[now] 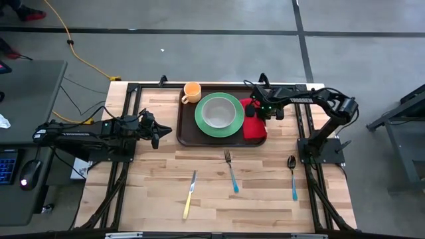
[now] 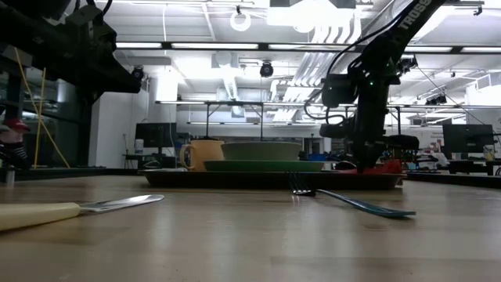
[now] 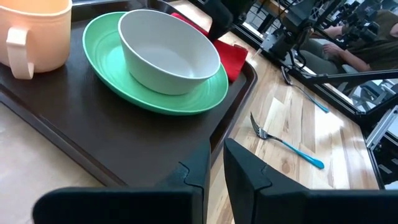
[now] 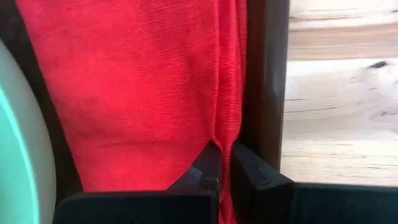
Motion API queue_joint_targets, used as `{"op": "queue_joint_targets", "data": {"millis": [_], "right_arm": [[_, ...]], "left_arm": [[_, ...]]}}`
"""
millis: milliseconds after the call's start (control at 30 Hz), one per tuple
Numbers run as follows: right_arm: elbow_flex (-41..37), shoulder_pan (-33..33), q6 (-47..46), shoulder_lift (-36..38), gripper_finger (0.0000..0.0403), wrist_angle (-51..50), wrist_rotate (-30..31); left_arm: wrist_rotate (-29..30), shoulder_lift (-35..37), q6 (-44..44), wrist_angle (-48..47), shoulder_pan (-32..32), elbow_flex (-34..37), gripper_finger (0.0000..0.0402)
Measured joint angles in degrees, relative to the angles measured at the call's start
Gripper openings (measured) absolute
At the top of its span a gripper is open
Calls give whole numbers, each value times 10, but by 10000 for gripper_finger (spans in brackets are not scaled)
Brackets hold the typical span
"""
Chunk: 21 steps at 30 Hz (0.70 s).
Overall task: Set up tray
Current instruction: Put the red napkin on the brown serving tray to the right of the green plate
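Upper centre of the high view: the right gripper [image 1: 256, 110] pinches the red napkin [image 1: 254, 125] on the tray [image 1: 188, 133], jaws clamped; the left gripper [image 1: 161, 129], at left, holds nothing, jaws slightly apart.

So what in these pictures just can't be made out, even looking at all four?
- Napkin under the right claw: its far end is hidden in the high view by the arm.
- Tray in the low view: only its rim shows edge-on; its floor is hidden.
- Bowl in the low view: its inside is hidden by its own wall.
- Spoon: too small in the high view to see detail.
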State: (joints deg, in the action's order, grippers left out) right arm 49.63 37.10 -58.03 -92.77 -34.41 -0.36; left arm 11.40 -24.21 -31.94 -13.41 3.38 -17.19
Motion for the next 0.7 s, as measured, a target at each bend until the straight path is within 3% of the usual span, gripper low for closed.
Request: {"op": "queue_joint_targets", "data": {"millis": [700], "right_arm": [[0,-45,-101,0,0,12,58]], "left_arm": [[0,1,2,-2,0,0,76]]}}
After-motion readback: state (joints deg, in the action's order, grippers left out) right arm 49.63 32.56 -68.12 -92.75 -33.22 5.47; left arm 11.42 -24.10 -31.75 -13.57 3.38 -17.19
